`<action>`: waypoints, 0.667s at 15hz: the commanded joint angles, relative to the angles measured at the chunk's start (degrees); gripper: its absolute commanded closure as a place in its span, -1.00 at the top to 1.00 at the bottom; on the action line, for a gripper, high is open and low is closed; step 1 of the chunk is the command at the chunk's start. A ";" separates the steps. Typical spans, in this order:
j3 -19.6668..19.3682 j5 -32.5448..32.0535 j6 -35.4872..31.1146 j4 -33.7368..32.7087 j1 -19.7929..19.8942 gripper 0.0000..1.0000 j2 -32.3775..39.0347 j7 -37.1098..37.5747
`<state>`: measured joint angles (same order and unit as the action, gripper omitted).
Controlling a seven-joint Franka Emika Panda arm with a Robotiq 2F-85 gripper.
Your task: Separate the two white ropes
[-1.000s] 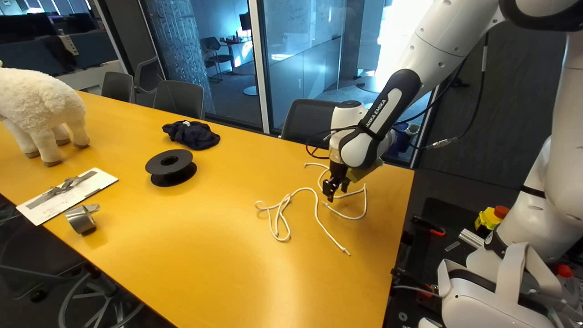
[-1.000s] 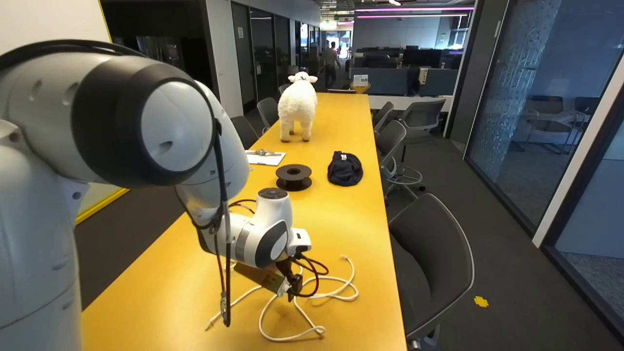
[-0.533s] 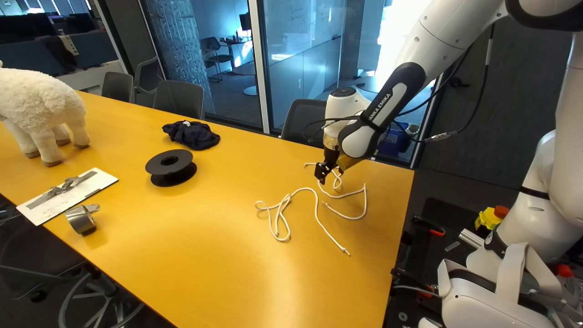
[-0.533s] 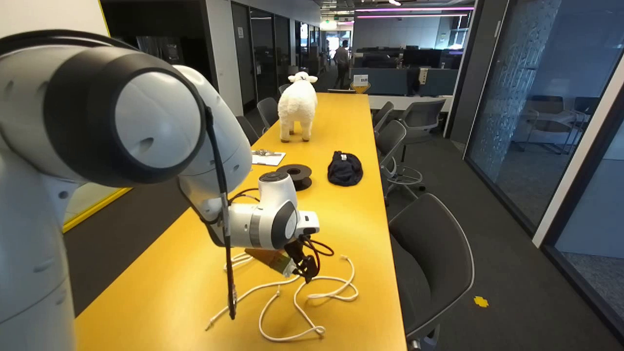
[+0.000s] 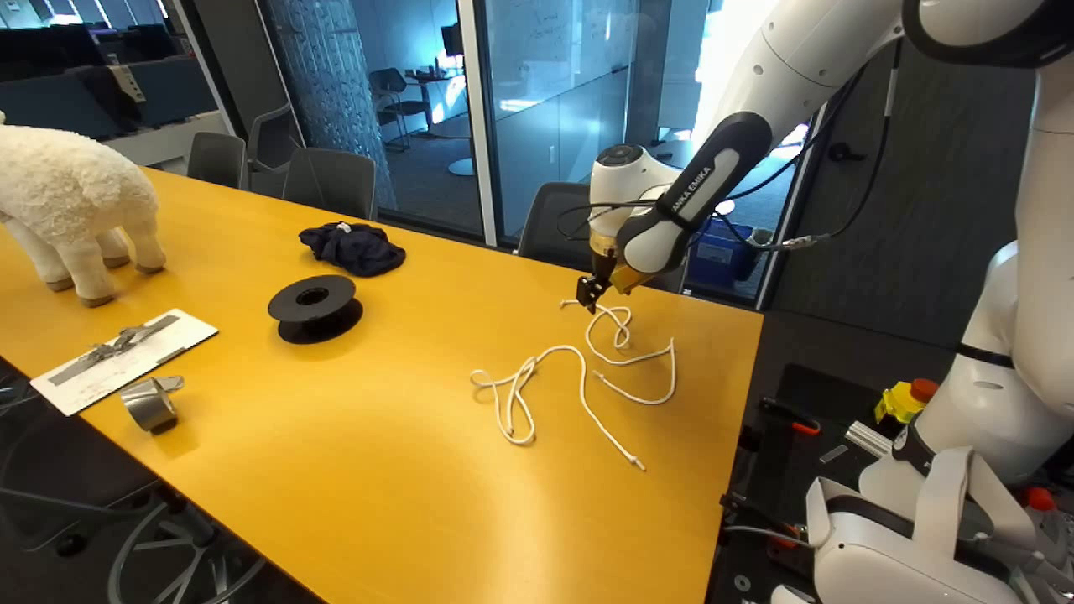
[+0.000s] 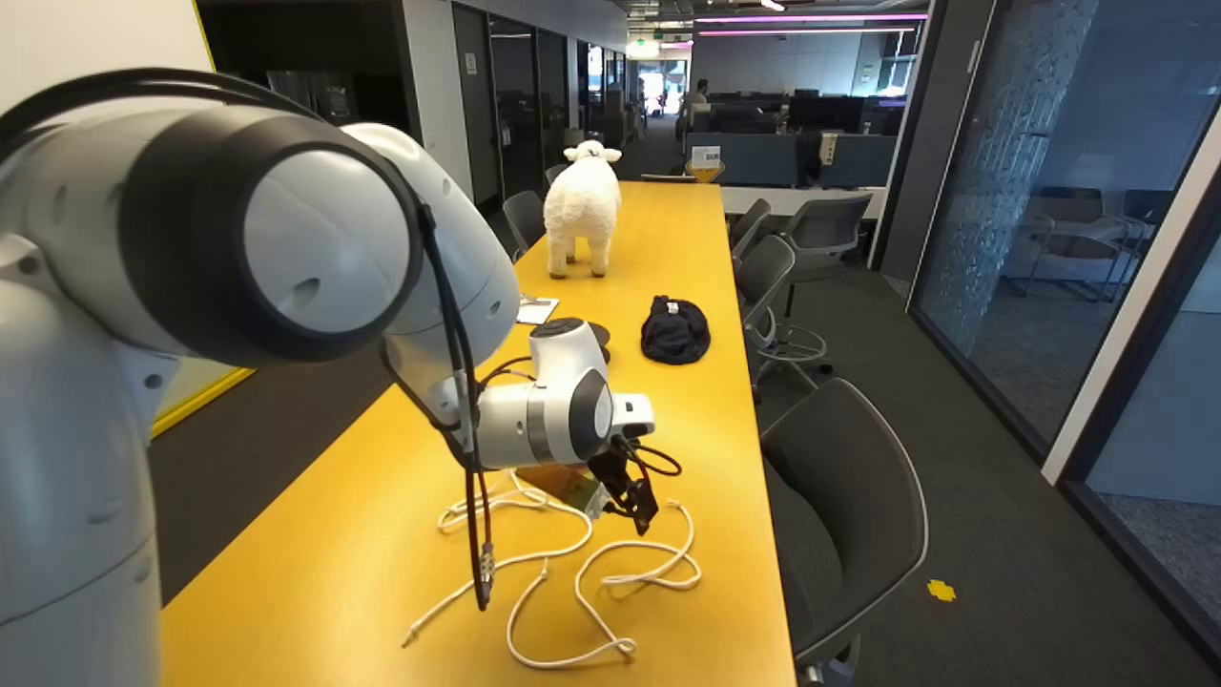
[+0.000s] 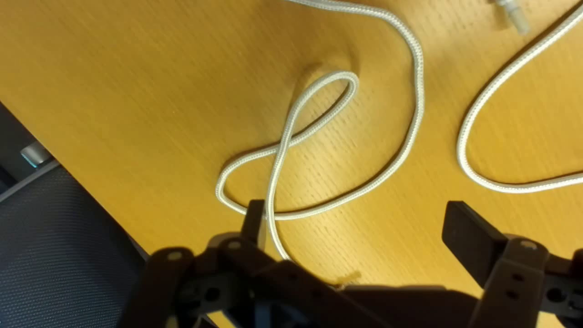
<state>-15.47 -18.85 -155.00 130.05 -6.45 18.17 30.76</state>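
One white rope (image 7: 419,82), looped over itself, lies on the surface (image 5: 403,470) near but apart from the other white rope (image 7: 462,141). Above the looped one, the fingers (image 7: 471,241) stand wide apart; dipping low, they could snag it and tangle both.

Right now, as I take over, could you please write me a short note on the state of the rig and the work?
Gripper: open, holding nothing, above one rope.
Where: both lie on the table, the other rope beside the first, not touching.
Done: the two look separate.
Left: perhaps widen the gap; an end of the first lies close to the other rope.
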 commanded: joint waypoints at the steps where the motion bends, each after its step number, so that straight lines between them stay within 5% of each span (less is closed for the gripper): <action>1: 3.97 5.93 1.62 -4.84 5.75 1.00 4.30 -12.32; 5: 8.79 13.11 5.55 -10.59 13.19 1.00 9.08 -28.85; 10: 9.26 14.26 10.39 -17.69 16.59 1.00 14.28 -35.71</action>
<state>-7.21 -6.14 -147.81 117.97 8.39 28.96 -1.14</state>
